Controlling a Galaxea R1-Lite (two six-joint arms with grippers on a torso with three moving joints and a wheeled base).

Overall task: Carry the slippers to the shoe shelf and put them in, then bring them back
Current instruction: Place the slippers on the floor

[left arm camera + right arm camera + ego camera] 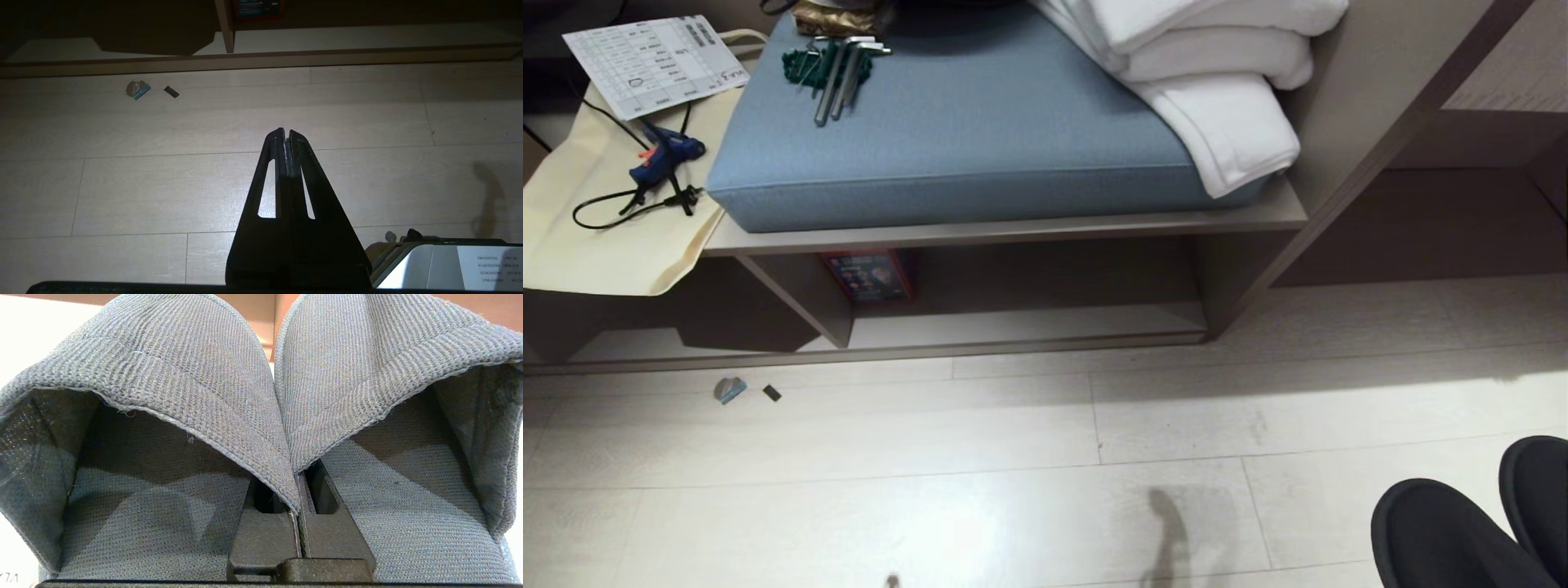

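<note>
The slippers [1462, 531], dark grey-blue fabric, show their rounded toes at the lower right of the head view, above the pale floor. In the right wrist view the slippers [196, 367] fill the picture side by side. My right gripper [298, 486] is shut on their two inner walls, with one finger inside each slipper. The shoe shelf [1029, 327], a low taupe cubby with a pale base board and a slanted divider [809, 298], stands ahead and to the left. My left gripper [286, 132] is shut and empty, hanging over the floor boards before the shoe shelf [253, 57].
A blue cushion [964, 131] tops the shelf, bearing folded white towels [1217, 73] and hex keys [837, 65]. A beige bag [605, 237] with a blue glue gun [662, 159] lies at its left end. A red-edged box [870, 276] stands in the cubby. Small scraps [731, 389] lie on the floor.
</note>
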